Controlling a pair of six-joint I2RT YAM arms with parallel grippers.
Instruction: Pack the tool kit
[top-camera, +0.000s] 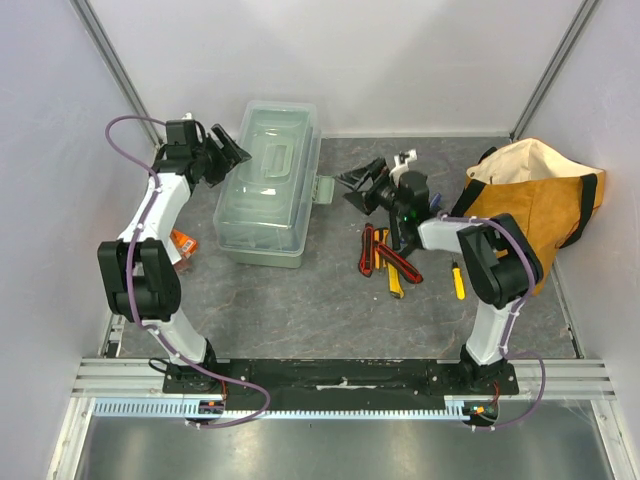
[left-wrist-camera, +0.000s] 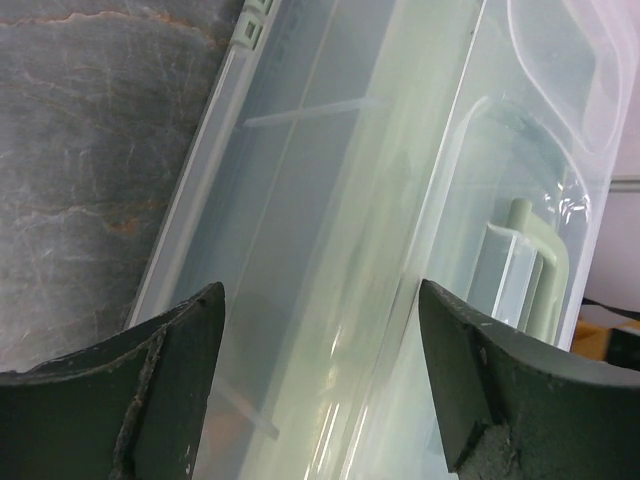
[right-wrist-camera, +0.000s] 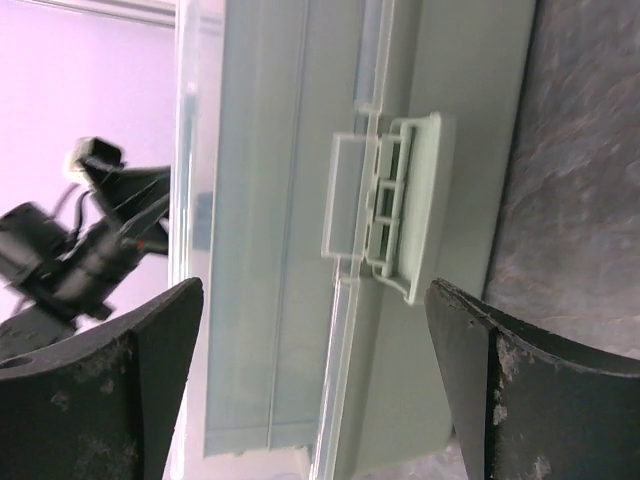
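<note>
Nearest the overhead camera, the two arm bases sit bolted to a black bar along the table's near edge, the left arm (top-camera: 150, 275) rising on the left and the right arm (top-camera: 495, 270) on the right. Beyond them stretches the dark grey stone-patterned table (top-camera: 300, 310).

At the back left stands the pale green rectangular plastic toolbox (top-camera: 268, 185), its translucent lid (left-wrist-camera: 330, 200) lying down on it. A pale green handle (left-wrist-camera: 525, 265) sits in a recess on the lid. The left gripper (top-camera: 228, 150) hangs at the box's left side. In its wrist view its dark fingers (left-wrist-camera: 170, 370) stand wide apart over the lid with nothing between them.

The right gripper (top-camera: 362, 182) sits just right of the box, pointing at its right side wall, jaws spread and empty. Its wrist camera frames the pale green latch (right-wrist-camera: 395, 205), which juts out from that wall between the two fingers (right-wrist-camera: 500, 390) without touching either.

Small hand tools lie loose on the table beside the right arm, well outside the box: a red utility knife (top-camera: 366, 250), a yellow-handled tool (top-camera: 382, 250) beside it, another red knife (top-camera: 402, 265) and a yellow tool (top-camera: 458, 280) farther right. An orange object (top-camera: 182, 245) lies by the left arm; what it is cannot be told. An orange-tan fabric bag with black straps (top-camera: 530, 200) stands at the right rear.
</note>
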